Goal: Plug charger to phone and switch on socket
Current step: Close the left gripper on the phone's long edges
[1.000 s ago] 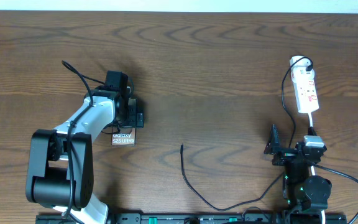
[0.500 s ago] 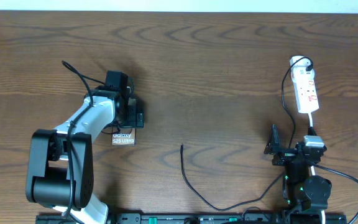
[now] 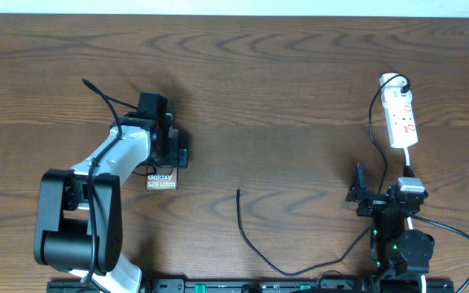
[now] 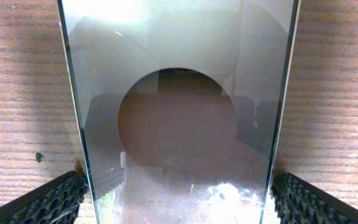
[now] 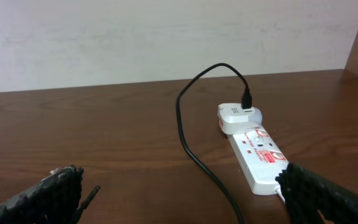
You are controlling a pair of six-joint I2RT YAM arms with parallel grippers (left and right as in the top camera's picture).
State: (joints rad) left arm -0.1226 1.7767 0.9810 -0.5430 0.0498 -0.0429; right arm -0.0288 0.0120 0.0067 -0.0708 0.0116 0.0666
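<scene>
Left arm [image 3: 104,167]: white and black, rising from the near left edge of the table [image 3: 300,98] and reaching up and to the right over the phone.
Phone [image 3: 161,181]: lies flat on the wood left of centre, mostly covered by the arm in the overhead view; only its near end with the white "Galaxy S25 Ultra" lettering shows.
Left gripper [image 4: 182,198]: jaws spread wide and straddling the phone, one ribbed black pad [image 4: 55,199] at each long edge. The wrist view shows the glossy slab filling the gap between them. Whether the pads touch the edges cannot be told.
Charger [image 3: 238,195]: its free end rests on the bare table near the middle, well apart from the phone. From there the thin black cable curves down toward the near edge, runs right, then climbs past the right arm to the socket.
Right arm [image 3: 397,244]: black, low at the near right edge, pointing up the table toward the socket.
Right gripper [image 5: 185,186]: jaws wide apart with nothing between them, the socket and black cable showing beyond the gap. It sits near the socket's closer end without touching it.
Socket [image 3: 403,120]: white strip with red marks at the far right, lying lengthwise up the table.
Adapter [image 5: 238,118]: white block plugged in at the socket's far end, with the charger's cable arching out of it.
</scene>
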